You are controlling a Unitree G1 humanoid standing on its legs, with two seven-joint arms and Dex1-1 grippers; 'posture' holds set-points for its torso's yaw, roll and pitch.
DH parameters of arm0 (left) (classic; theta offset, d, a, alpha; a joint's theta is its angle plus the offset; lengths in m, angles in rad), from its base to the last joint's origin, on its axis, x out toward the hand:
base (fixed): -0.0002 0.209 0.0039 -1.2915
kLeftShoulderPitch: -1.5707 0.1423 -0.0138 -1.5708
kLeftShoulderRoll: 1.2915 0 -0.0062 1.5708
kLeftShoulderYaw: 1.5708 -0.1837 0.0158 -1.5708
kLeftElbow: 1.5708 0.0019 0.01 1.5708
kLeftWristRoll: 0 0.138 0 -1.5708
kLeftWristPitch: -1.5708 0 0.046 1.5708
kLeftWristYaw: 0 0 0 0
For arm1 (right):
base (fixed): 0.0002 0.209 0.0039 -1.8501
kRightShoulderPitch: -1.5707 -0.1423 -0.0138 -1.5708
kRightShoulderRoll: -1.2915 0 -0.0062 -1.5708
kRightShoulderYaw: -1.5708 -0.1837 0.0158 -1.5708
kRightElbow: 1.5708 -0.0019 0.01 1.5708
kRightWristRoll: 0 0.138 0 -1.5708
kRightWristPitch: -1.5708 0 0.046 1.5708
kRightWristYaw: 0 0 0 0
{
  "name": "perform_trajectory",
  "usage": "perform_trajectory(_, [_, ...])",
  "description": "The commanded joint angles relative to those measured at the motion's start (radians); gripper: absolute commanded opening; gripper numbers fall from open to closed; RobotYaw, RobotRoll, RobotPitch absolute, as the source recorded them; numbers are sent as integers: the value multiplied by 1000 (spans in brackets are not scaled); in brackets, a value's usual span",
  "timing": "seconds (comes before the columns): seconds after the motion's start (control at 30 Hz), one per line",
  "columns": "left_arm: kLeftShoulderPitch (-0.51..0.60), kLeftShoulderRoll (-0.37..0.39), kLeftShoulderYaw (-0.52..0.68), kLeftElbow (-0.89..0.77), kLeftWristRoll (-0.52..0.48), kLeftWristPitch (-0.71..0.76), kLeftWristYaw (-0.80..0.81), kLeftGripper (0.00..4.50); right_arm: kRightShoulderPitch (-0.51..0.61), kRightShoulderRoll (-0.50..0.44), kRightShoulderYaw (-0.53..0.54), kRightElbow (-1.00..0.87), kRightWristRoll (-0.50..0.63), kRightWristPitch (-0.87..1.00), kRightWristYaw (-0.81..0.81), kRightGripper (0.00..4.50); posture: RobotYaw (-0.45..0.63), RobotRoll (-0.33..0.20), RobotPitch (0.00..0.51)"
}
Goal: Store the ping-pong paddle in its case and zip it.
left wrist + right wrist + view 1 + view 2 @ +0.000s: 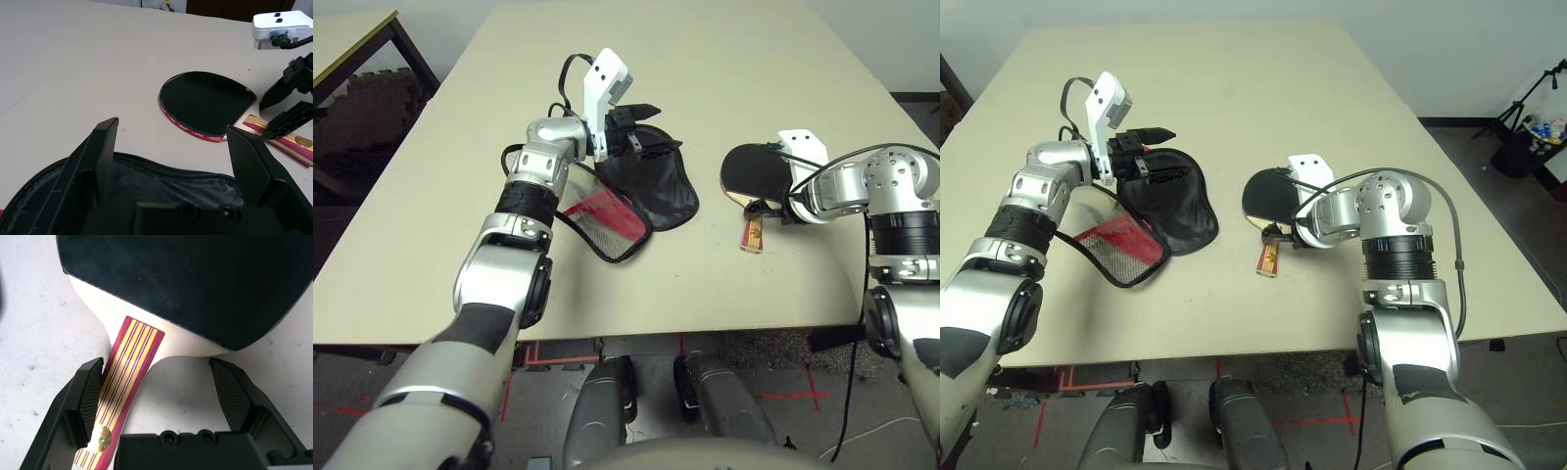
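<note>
Both claws were wide open, gripping nothing: right claw point(159, 396) straddled the black-rubber, striped-wood-handled ping-pong paddle point(754, 171); left claw point(176, 156) hovered over the black-and-red fabric case point(651, 191).

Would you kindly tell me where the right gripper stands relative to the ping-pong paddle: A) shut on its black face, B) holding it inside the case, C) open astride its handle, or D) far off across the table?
C: the right gripper is open, with the ping-pong paddle handle lying on the table between its fingers.

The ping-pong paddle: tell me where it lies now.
The ping-pong paddle lies flat on the table, right of the opened case, with the open right gripper straddling its handle.
</note>
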Motion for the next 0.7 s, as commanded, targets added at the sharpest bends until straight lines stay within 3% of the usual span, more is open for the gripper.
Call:
perform_trajectory(0.03, [23,7,3,-25,-2,16,2,4500,-13,-26,61,37,1,22,51,4477,-225,0,149])
perform_trajectory(0.27, [36,9,10,-41,-9,26,12,4500,-52,-86,170,66,-18,22,159,4328,-218,0,150])
perform_trajectory(0.33, [40,12,13,-46,-11,29,13,4500,-59,-98,192,68,-29,22,189,3942,-214,0,151])
perform_trajectory(0.63, [48,20,17,-55,-15,37,23,4500,-68,-115,224,57,-103,22,273,1244,-202,0,151])
perform_trajectory(0.7, [49,21,17,-56,-16,38,25,4500,-67,-110,215,58,-116,22,275,1105,-202,0,150])
